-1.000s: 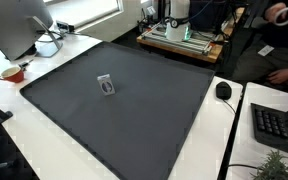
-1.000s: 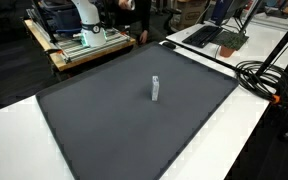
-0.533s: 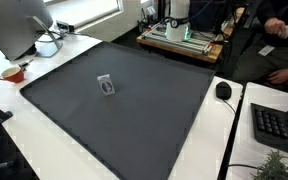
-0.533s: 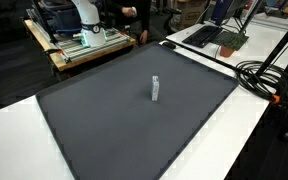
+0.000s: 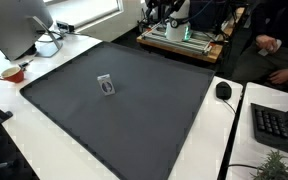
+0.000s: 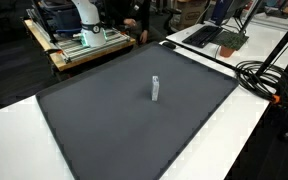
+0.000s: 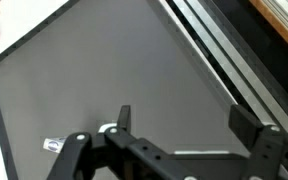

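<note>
A small clear upright object (image 5: 106,86) with a dark mark stands near the middle of a dark grey mat (image 5: 134,120); it also shows in an exterior view (image 6: 155,89). In the wrist view it lies at the lower left (image 7: 52,145). My gripper (image 7: 184,120) hangs open and empty high above the mat's far part, well away from the object. Its dark fingers (image 7: 124,118) stand wide apart. In an exterior view the gripper (image 5: 162,10) shows dimly at the top, by the robot's base.
The mat lies on a white table (image 5: 54,60). A monitor (image 5: 19,25) and a red-brown cup (image 5: 12,73) are at one side, a mouse (image 5: 223,90) and keyboard (image 5: 279,125) at another. Thick cables (image 6: 269,75) and a potted plant lie beyond the mat.
The arm's dark gripper has swung into sight at the top of an exterior view. A person's hand at the back has moved. The small object has not moved.
</note>
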`<action>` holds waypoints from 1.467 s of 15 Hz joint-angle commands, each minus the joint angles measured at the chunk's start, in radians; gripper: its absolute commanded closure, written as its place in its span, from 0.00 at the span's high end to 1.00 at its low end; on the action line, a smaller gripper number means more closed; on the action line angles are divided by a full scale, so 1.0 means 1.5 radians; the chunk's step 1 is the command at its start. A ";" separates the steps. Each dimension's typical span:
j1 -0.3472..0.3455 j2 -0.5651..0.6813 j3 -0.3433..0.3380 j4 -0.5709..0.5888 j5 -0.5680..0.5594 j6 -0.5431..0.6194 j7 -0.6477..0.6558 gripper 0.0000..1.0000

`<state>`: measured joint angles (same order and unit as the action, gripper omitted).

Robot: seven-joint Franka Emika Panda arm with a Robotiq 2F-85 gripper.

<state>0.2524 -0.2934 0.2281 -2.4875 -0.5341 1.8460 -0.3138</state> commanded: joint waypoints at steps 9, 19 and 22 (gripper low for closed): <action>0.000 0.106 0.002 0.016 -0.165 0.052 -0.044 1.00; 0.011 0.268 0.027 0.033 -0.373 0.072 -0.140 1.00; 0.005 0.266 0.030 0.026 -0.367 0.094 -0.128 1.00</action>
<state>0.2628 0.1047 0.2684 -2.4511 -1.0861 1.9901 -0.5059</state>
